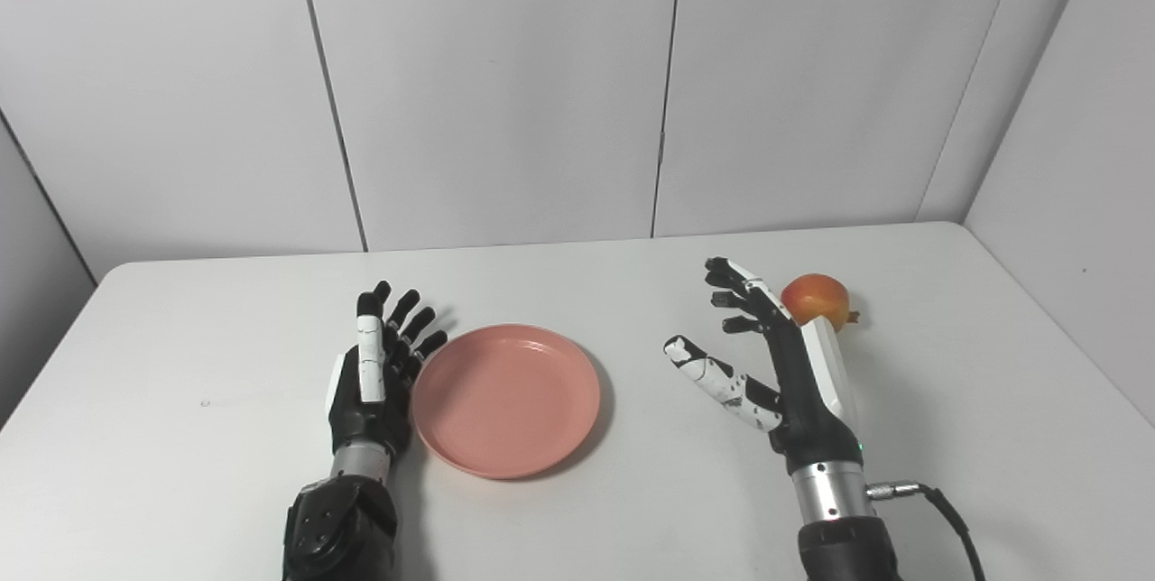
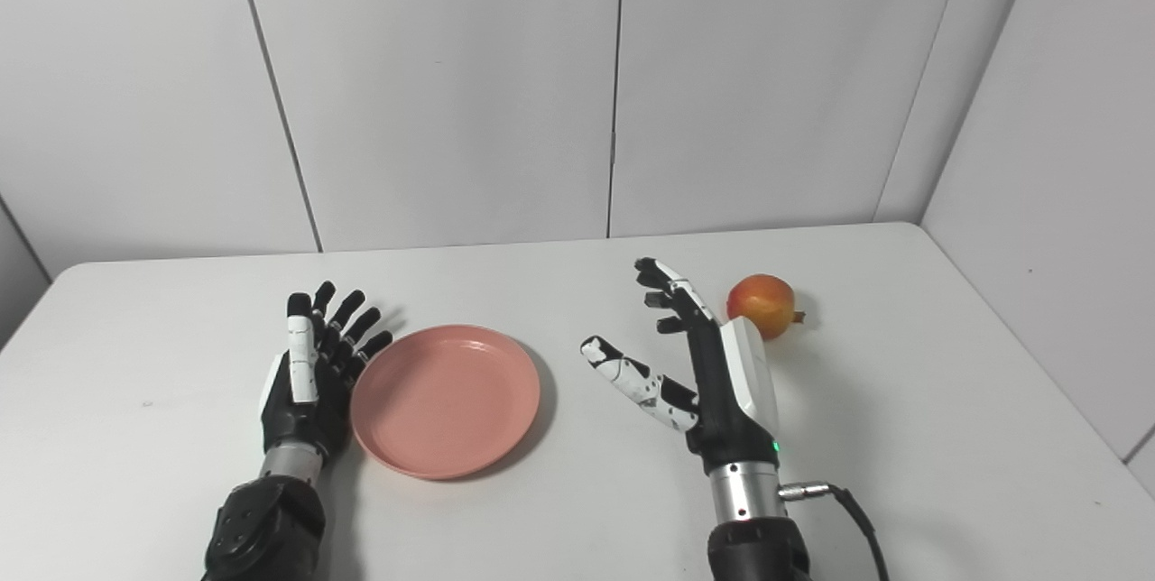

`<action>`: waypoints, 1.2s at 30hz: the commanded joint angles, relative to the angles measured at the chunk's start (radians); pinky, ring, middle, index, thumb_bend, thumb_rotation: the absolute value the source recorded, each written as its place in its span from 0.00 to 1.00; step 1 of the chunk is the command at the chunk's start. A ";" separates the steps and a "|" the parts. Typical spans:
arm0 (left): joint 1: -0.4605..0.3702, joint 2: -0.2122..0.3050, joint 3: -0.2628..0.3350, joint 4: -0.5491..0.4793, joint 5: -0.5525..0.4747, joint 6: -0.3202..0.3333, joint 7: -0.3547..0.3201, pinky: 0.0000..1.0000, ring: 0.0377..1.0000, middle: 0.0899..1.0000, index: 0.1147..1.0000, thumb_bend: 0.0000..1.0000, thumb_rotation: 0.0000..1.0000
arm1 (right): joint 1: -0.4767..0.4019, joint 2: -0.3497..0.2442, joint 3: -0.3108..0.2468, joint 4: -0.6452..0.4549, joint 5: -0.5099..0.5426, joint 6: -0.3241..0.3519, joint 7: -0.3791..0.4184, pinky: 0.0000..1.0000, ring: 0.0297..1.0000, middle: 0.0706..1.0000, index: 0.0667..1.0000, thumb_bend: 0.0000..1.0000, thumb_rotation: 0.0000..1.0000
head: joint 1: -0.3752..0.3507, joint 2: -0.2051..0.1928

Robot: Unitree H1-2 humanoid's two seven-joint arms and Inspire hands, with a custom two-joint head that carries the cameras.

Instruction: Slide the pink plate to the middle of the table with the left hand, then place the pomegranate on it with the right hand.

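A round pink plate [image 1: 505, 399] lies flat on the white table [image 1: 577, 509], a little left of centre. My left hand [image 1: 374, 373] is open, fingers apart, edge-on against the plate's left rim, holding nothing. A red-orange pomegranate [image 1: 817, 299] sits on the table at the right, behind my right hand [image 1: 776, 364]. The right hand is open with fingers and thumb spread, raised just in front and left of the fruit, not touching it. In the right eye view the pomegranate [image 2: 763, 304] shows slightly overlapped by the right hand [image 2: 708, 373].
White wall panels [image 1: 505, 85] stand behind the table's far edge and along the right side. A black cable [image 1: 943, 513] runs from the right wrist toward the bottom edge.
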 commanded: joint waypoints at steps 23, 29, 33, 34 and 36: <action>0.004 0.027 -0.058 0.044 0.066 -0.065 -0.021 0.82 0.89 0.90 1.00 0.99 0.88 | -0.292 -0.300 -0.017 0.091 -0.263 -0.011 0.078 0.62 0.73 0.78 0.75 0.88 0.79 | -0.003 0.001; 0.002 0.024 -0.061 0.045 0.069 -0.069 -0.020 0.81 0.88 0.89 1.00 0.99 0.88 | -0.335 -0.365 0.013 0.143 -0.362 0.067 0.212 0.60 0.72 0.77 0.75 0.90 0.80 | 0.002 0.000; 0.004 0.020 -0.061 0.037 0.067 -0.061 -0.018 0.81 0.88 0.90 1.00 1.00 0.88 | -0.350 -0.385 0.022 0.207 -0.396 0.046 0.213 0.63 0.73 0.76 0.74 0.90 0.79 | 0.004 0.001; 0.005 0.020 -0.062 0.036 0.069 -0.061 -0.017 0.81 0.88 0.90 1.00 1.00 0.88 | -0.352 -0.388 0.023 0.221 -0.401 0.042 0.209 0.64 0.72 0.75 0.74 0.90 0.78 | 0.004 0.001; 0.005 0.020 -0.061 0.035 0.070 -0.060 -0.016 0.80 0.88 0.90 1.00 1.00 0.88 | -0.360 -0.396 0.029 0.254 -0.413 0.033 0.199 0.64 0.72 0.75 0.74 0.90 0.78 | 0.004 0.001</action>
